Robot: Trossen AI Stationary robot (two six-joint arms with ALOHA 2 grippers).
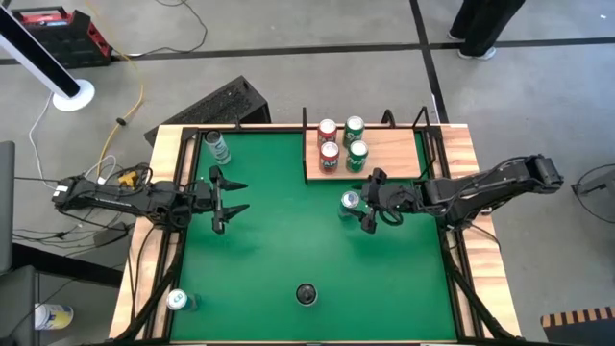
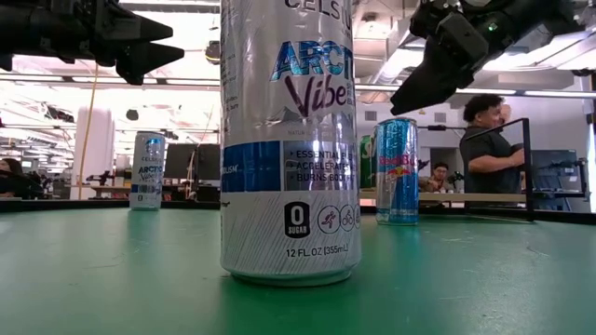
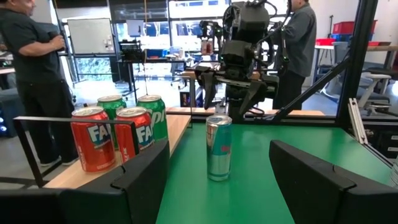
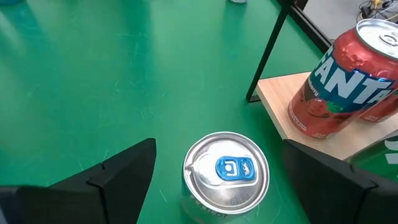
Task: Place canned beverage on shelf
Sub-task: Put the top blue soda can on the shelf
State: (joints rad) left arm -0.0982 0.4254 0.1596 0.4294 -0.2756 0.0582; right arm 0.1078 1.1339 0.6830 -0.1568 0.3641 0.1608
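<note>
We are seeing 4 cans already standing on the light-wood plank shelf (image 1: 389, 154) while the right gripper (image 1: 368, 200), fingers spread, is hovering over the slim blue-and-silver can (image 1: 349, 202), ungrasped.

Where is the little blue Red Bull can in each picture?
High view: the Red Bull can stands on green table, just below the shelf, under the right gripper.
Low view: right of centre.
Left wrist view: centre.
Right wrist view: bottom centre, seen from above.
Shared landmark: the shelf's red Fanta cans.
</note>
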